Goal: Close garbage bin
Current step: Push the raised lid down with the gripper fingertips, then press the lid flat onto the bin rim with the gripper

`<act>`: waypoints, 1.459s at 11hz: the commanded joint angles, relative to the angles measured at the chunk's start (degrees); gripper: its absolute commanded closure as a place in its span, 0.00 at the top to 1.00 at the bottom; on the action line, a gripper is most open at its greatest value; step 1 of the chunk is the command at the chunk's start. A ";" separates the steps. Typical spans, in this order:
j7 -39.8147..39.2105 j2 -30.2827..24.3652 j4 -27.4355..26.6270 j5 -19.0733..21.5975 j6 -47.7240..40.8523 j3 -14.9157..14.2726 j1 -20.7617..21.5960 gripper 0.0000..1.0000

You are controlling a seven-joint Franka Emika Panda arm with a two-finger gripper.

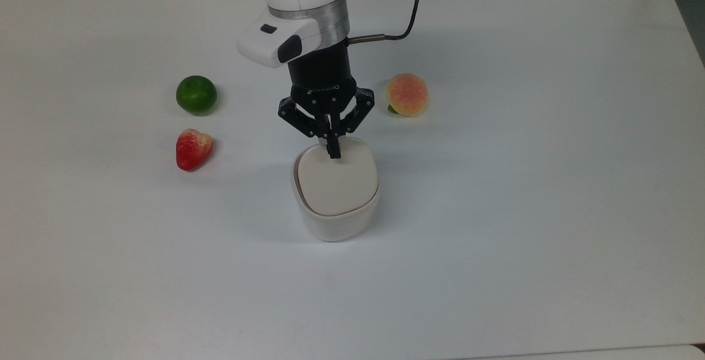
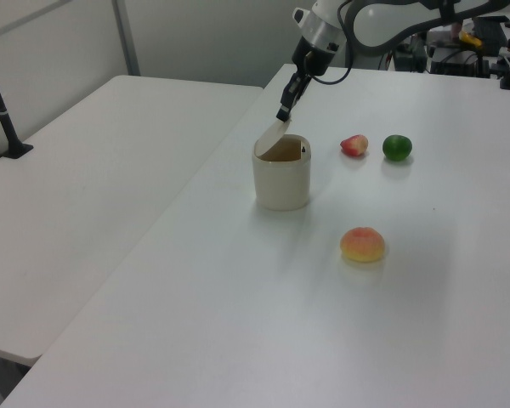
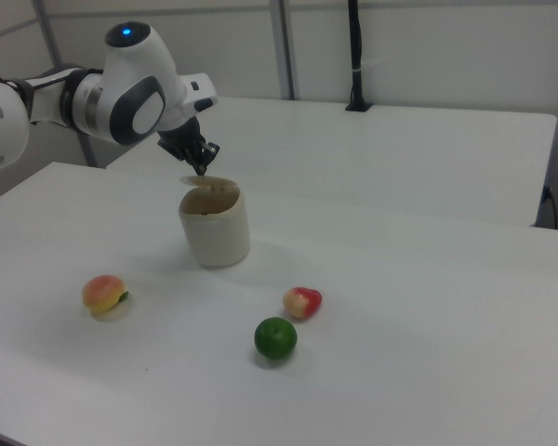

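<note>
On white table (image 1: 551, 184), garbage bin (image 1: 336, 222), fruit

No writing can be read on anything.

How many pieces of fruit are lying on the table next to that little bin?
3: a green lime and a strawberry at the top view's left of the garbage bin, and a peach at the top view's upper right. None seems hidden.
</note>
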 commanded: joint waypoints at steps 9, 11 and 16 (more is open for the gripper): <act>0.25 -1.37 -5.78 -3.80 -3.65 -0.12 -0.27 0.00; 0.25 -1.28 -6.39 -4.41 -3.56 -0.12 -0.26 0.00; 0.16 -0.49 -7.27 -5.73 -3.04 -0.12 0.00 0.00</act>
